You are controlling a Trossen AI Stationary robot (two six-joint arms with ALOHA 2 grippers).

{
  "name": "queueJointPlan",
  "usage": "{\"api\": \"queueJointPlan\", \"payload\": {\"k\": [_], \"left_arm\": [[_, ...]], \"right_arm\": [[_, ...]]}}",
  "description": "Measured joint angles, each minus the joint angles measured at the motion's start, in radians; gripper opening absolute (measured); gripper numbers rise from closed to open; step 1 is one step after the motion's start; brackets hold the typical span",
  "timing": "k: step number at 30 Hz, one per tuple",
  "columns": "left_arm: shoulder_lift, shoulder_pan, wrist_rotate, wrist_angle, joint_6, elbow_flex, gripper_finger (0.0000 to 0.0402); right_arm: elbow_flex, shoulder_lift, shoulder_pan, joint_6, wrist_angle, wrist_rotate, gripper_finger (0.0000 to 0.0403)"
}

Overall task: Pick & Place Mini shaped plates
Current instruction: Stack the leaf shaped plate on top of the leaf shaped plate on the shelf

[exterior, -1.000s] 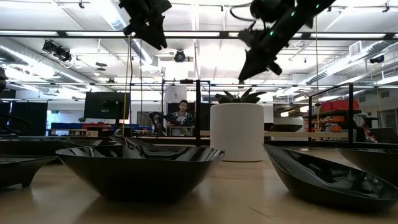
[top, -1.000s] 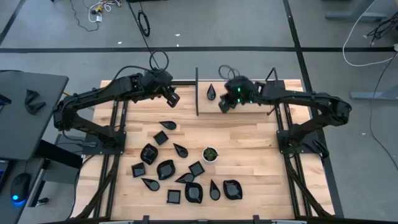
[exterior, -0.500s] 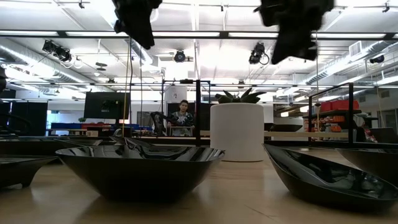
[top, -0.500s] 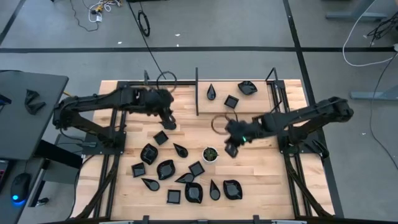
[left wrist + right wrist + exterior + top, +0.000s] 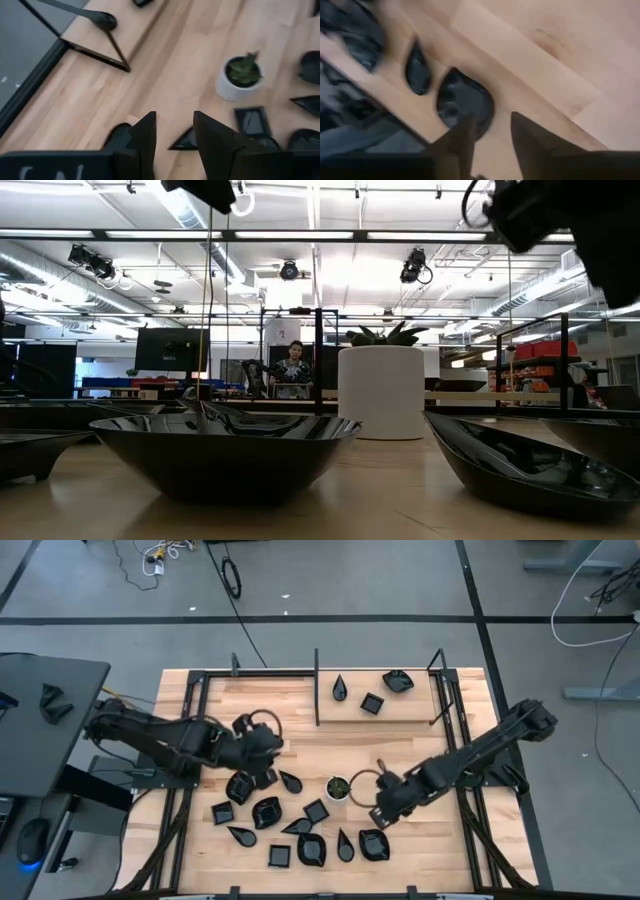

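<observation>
Several glossy black mini shaped plates (image 5: 266, 811) lie flat on the wooden table's near half. Three more lie on the far side: a teardrop (image 5: 341, 689), a square (image 5: 372, 703) and a leaf shape (image 5: 397, 680). My left gripper (image 5: 270, 762) hangs open above the left part of the group; between its fingers (image 5: 175, 135) a teardrop plate (image 5: 184, 142) shows on the table below. My right gripper (image 5: 383, 810) hangs open above the near right plates, over a rounded plate (image 5: 465, 102) and beside a teardrop (image 5: 417, 70). Neither gripper holds anything.
A small white pot with a green plant (image 5: 338, 787) stands between the two grippers. A black upright divider (image 5: 317, 688) stands at the table's far middle. Black frame rails (image 5: 455, 750) run along both sides. Bare wood (image 5: 330, 740) lies between the far plates and the near group.
My right gripper has swung from the far area beside the divider toward the near edge, sinking and tipping downward, and now hangs over the near right plates. My left gripper has gone from the far left toward the near edge, over the left part of the group.
</observation>
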Motion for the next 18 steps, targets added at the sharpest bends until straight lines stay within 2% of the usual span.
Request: {"api": "queueJointPlan", "payload": {"k": [4, 7, 13, 18], "left_arm": [[0.000, -0.056, -0.030, 0.000, -0.005, 0.000, 0.0135], [0.000, -0.076, -0.043, 0.000, -0.005, 0.000, 0.0135], [0.000, -0.076, -0.045, 0.002, -0.004, 0.000, 0.0135], [0.000, -0.076, -0.045, 0.003, 0.002, 0.000, 0.0135]], "right_arm": [[0.000, 0.097, -0.002, -0.047, 0.059, -0.037, 0.0175], [0.000, 0.167, -0.012, -0.104, 0.144, -0.073, 0.0184], [0.000, 0.277, -0.013, -0.194, 0.198, -0.126, 0.0168], [0.000, 0.310, -0.013, -0.240, 0.213, -0.131, 0.0140]]}}
